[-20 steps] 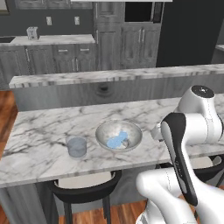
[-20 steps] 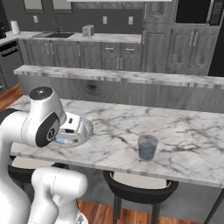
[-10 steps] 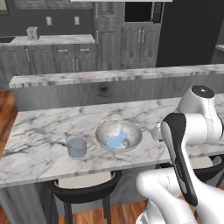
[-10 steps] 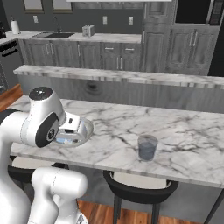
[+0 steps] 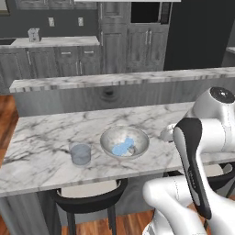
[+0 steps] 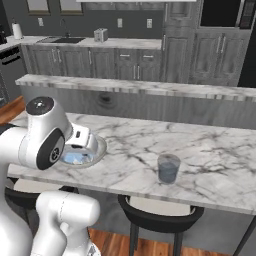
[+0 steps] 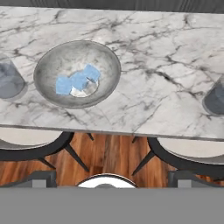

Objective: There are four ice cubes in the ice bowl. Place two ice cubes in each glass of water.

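Note:
The metal ice bowl [image 7: 50, 61] sits near the counter's front edge, and pale blue ice cubes [image 7: 78, 81] lie clustered in its middle. One glass of water [image 7: 8, 81] stands at the left edge of the hand view, the other glass [image 7: 216, 99] at the right edge. In the left base view the bowl [image 5: 110, 137] holds the cubes [image 5: 123, 147], with a glass [image 5: 80, 153] to its left. In the right base view my gripper [image 6: 84, 141] hangs above the bowl [image 6: 102, 148], its fingers hidden, and a glass [image 6: 168, 168] stands to the right.
The marble counter [image 5: 46, 133] has a raised ledge [image 5: 92, 81] behind it. Dark stools [image 7: 26, 146] stand under its front edge, over wood floor. Grey cabinets line the back wall. My own arm [image 5: 197, 151] blocks the counter's right part in the left base view.

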